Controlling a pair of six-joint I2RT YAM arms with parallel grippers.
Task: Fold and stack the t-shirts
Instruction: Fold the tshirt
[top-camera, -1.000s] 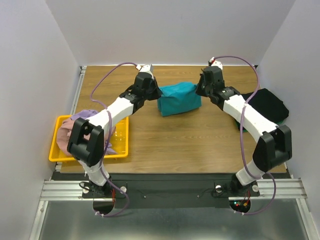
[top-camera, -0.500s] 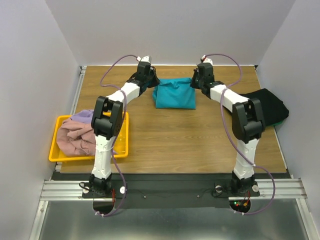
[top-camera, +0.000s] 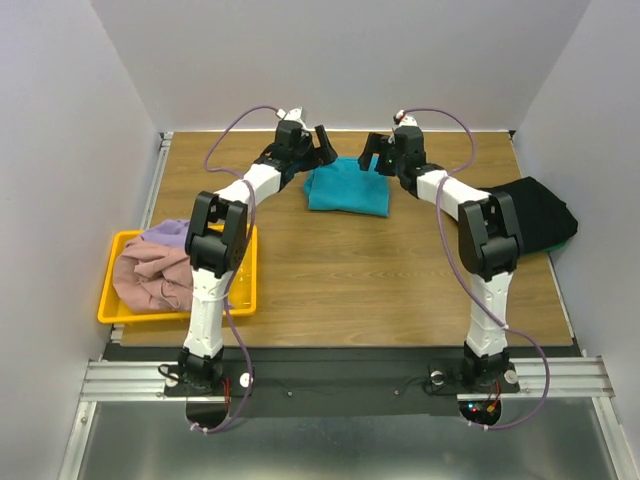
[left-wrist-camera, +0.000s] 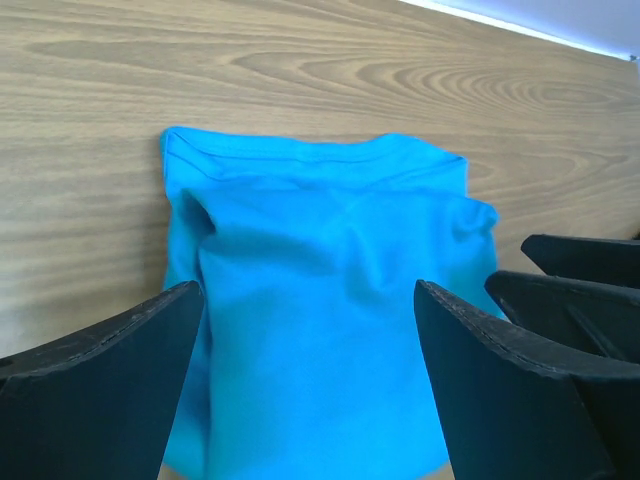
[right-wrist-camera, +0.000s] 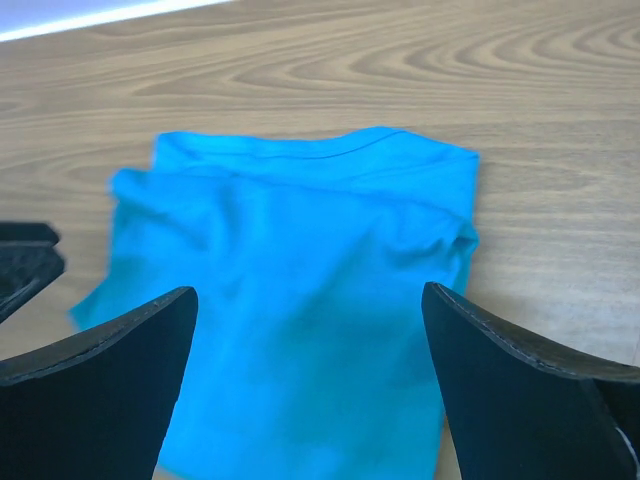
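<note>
A teal t-shirt (top-camera: 347, 188) lies folded flat on the wooden table (top-camera: 350, 270) near its far edge, collar side away from the arms. My left gripper (top-camera: 325, 148) stands open just above the shirt's far left corner. My right gripper (top-camera: 376, 155) stands open above the far right corner. In the left wrist view the teal t-shirt (left-wrist-camera: 320, 280) fills the gap of the left gripper (left-wrist-camera: 308, 292), untouched. The right wrist view shows the same of the teal t-shirt (right-wrist-camera: 300, 260) and the right gripper (right-wrist-camera: 309, 293). A black t-shirt (top-camera: 540, 210) lies folded at the right edge.
A yellow tray (top-camera: 112, 310) at the left front holds a crumpled dusty pink shirt (top-camera: 150, 275) with a lavender one (top-camera: 165, 232) behind it. Grey walls close in the table on three sides. The right gripper's fingers (left-wrist-camera: 585, 285) show at the right of the left wrist view.
Both arms carried the teal shirt's edge toward the far side and laid it over. Both grippers then opened and let the cloth go, so the shirt now lies flat.
</note>
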